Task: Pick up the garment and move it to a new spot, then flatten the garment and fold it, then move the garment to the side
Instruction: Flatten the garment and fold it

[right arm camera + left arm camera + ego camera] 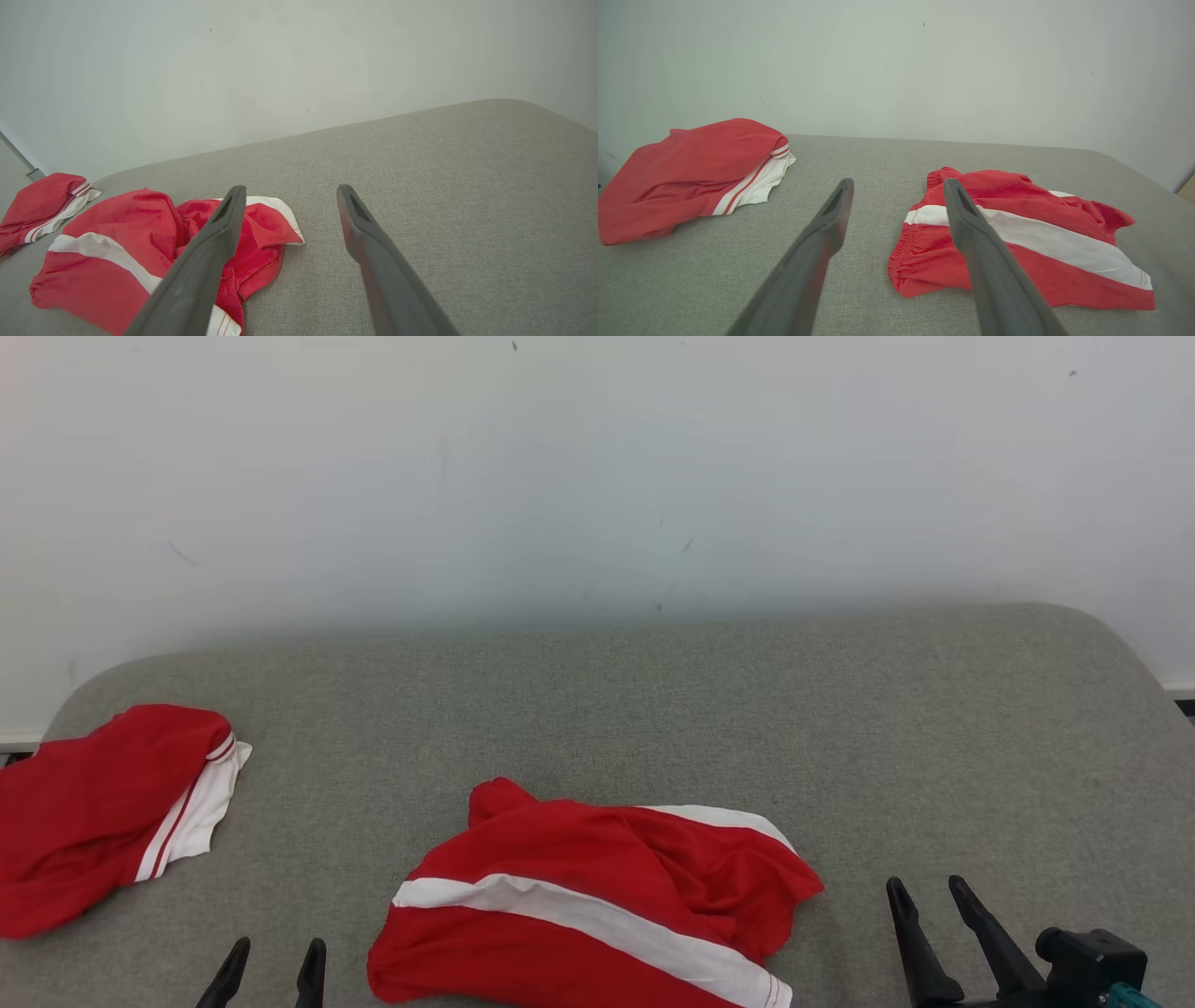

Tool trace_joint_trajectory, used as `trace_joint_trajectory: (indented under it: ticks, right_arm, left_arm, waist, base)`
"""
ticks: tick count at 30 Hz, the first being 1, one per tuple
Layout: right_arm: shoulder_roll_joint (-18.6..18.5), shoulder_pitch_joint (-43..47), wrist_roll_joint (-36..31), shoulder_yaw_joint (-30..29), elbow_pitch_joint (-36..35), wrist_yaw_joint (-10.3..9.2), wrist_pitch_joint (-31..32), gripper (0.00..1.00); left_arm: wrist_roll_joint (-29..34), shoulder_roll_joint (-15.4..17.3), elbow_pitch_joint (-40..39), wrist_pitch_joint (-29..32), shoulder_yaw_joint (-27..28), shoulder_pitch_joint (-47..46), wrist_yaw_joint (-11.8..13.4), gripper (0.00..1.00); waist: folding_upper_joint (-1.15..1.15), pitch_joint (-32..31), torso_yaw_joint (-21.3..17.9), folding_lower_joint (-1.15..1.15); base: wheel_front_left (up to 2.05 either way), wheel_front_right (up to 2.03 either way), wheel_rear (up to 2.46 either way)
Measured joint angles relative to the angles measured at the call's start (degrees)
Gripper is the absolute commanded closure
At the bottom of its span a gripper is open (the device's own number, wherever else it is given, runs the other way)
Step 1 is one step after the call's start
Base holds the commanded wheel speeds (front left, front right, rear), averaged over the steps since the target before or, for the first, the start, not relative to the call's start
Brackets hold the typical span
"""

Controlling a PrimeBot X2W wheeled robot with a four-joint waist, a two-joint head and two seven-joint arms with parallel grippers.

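1. Starting on the first step, by the look of it: picking up the garment (597, 905), not yet lifted off the surface.
2. Finding it crumpled on the gray bench (653, 709), near the front edge and about the middle.
3. Holding the left gripper (280, 945) spread wide and empty, just beside the garment's gathered left end (slightly the nearer of the two, judging from the head view).
4. Holding the right gripper (929, 882) equally spread and empty, sitting a little apart from the bunched right end.
5. Reading the long axis as running left to right across the robot, with the white stripe slanting along it toward the near right corner.
6. Leaving alone a second red garment (103, 812) at the far left, well apart.
7. Judging the coming move as reaching inward from both sides, with each gripper taking its own end.
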Motion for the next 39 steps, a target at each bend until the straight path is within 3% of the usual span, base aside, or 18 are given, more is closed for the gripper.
trace_joint_trajectory:
  ticks: [19, 28, 39]
  right_arm:
    - [0.13, -0.71, 0.01, 2.68, 0.37, 0.82, 3.01, 0.00]
    - [1.93, -0.69, 0.87, 7.79, 2.32, 0.05, 11.95, 0.00]
    - [5.10, -2.36, 1.26, 9.42, 2.88, -3.42, 20.69, 0.00]
  left_arm:
    - [0.55, 0.03, 0.08, 4.80, -1.87, -0.08, -0.33, 0.00]
    - [1.59, 1.57, 9.09, 15.68, -6.88, -12.72, -6.75, 0.00]
    - [-2.03, -0.76, 19.27, 28.85, -7.94, -25.63, -9.65, 0.00]
  waist:
    - [0.00, 0.44, -0.74, 0.00]
    - [0.00, 2.39, -0.58, 0.00]
    - [0.01, 4.43, -1.69, 0.00]
  base:
    - [0.00, 0.00, 0.00]
    - [0.00, 0.00, 0.00]
    - [0.00, 0.00, 0.00]
